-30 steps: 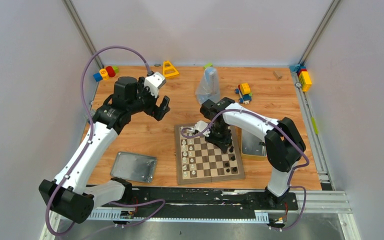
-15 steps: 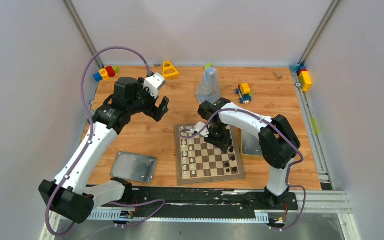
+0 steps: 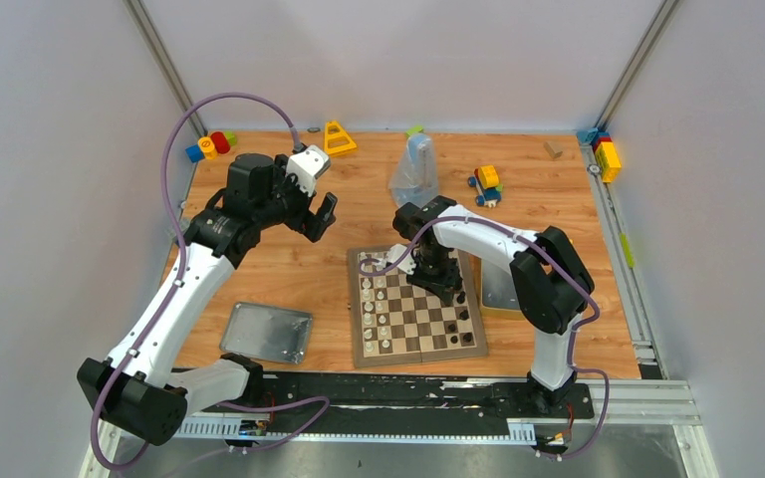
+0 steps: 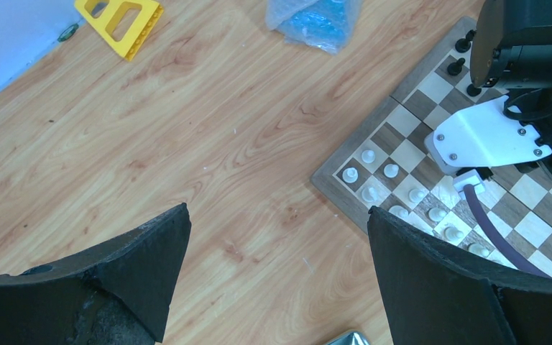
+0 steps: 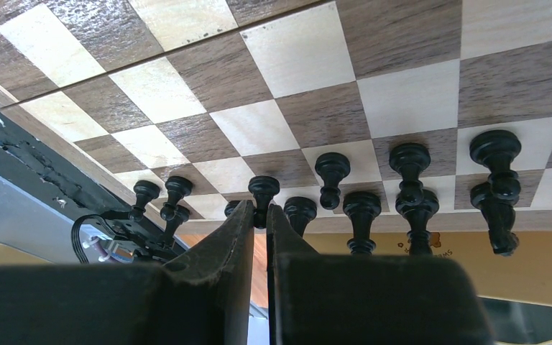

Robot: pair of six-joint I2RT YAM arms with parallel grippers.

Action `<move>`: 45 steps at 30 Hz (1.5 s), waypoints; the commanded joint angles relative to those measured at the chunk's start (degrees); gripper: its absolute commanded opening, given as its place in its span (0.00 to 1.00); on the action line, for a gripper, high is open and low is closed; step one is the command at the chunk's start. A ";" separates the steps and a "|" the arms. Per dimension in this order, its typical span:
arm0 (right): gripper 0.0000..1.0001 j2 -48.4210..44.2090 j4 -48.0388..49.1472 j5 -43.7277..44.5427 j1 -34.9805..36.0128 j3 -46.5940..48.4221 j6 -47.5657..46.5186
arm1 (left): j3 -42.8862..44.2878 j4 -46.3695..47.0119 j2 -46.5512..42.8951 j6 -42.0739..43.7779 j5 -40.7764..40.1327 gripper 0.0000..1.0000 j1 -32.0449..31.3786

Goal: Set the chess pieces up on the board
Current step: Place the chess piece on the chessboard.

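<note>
While the left gripper [image 4: 277, 215] hangs spread wide, the right gripper [image 5: 261, 210] pinches a black pawn [image 5: 264, 188] by its neck, a piece that looks light, slick and easily toppled on the board [image 5: 287, 50].

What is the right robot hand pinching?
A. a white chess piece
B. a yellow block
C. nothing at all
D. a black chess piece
D: in the wrist view the right gripper has its fingers closed on a black piece near the edge of the board.
</note>
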 commanded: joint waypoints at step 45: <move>0.27 0.48 1.99 1.34 0.37 2.94 1.80 | 1.65 0.87 -1.26 1.39 1.03 1.00 0.44</move>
